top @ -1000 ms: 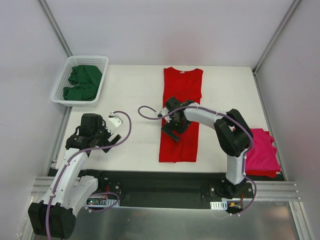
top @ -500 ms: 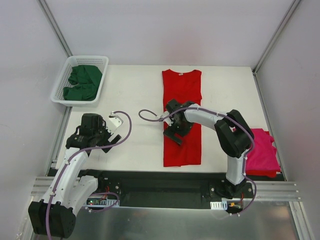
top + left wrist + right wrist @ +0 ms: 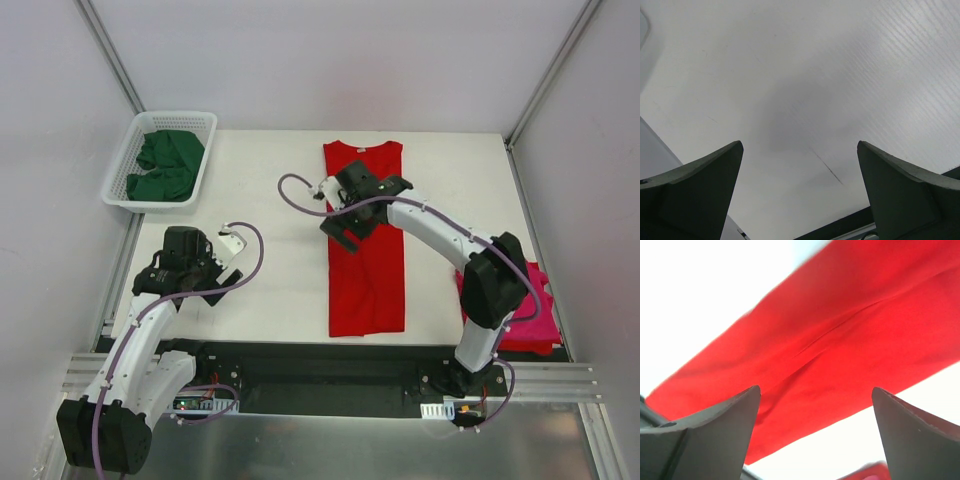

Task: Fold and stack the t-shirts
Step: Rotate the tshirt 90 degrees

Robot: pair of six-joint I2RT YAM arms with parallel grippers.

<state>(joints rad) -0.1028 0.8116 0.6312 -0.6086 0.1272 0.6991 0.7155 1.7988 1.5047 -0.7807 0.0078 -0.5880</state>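
The white table (image 3: 270, 200) bears a red t-shirt (image 3: 368, 290) in the middle, a pink t-shirt (image 3: 530, 310) at right, a basket (image 3: 118, 172) far left

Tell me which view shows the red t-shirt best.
The top external view: the whole red t-shirt shows as a long strip. The right wrist view shows only a creased patch; the left wrist view shows none.

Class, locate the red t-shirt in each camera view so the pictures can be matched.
Top external: the red t-shirt lies lengthwise in the middle, beneath the right end effector.
Left wrist: not in it.
Right wrist: the red t-shirt crosses the frame diagonally, lower left to upper right.
Shared landmark: the right end effector, open over the shirt.
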